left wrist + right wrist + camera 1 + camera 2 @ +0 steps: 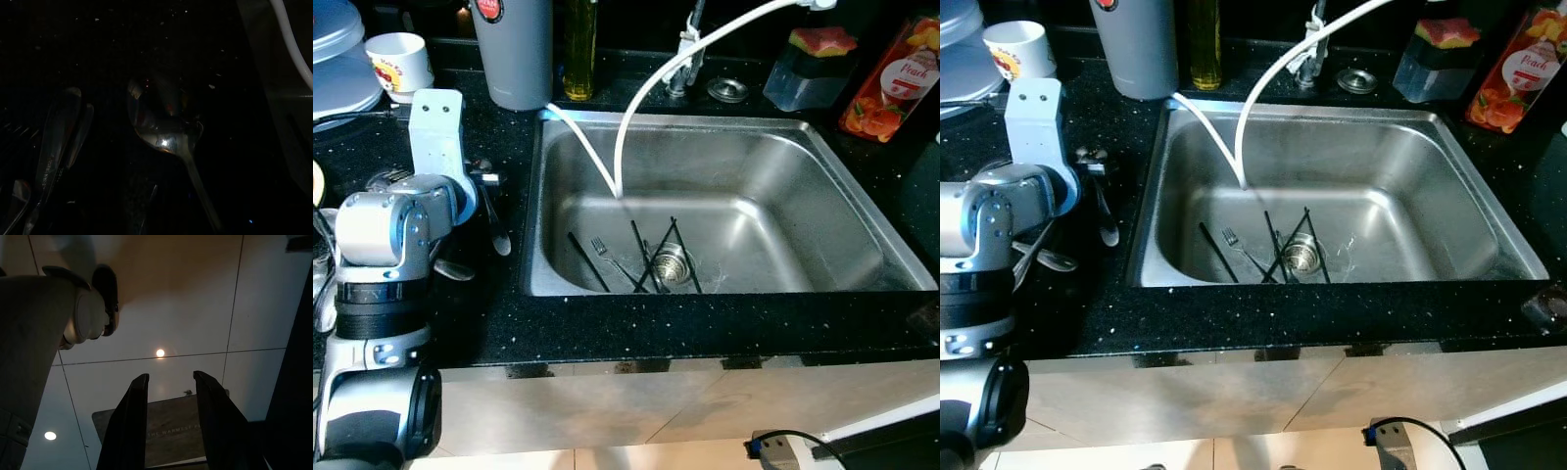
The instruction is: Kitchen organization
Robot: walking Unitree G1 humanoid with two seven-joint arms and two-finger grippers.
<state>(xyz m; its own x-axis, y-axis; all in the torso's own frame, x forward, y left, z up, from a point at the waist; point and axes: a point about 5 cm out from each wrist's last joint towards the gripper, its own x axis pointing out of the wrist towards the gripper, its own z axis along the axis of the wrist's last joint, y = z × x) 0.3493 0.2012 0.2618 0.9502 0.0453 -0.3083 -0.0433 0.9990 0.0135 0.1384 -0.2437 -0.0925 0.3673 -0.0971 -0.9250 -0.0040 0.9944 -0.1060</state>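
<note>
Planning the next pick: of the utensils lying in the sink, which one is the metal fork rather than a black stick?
The fork is the single silvery piece, tines pointing toward the sink's back wall, lying left of the drain between the black chopsticks, all dark and thin.

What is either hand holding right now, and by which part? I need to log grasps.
Nothing is held. The right hand hangs open over the floor; the left hand's view looks at a spoon lying on the counter, ungripped.
</note>
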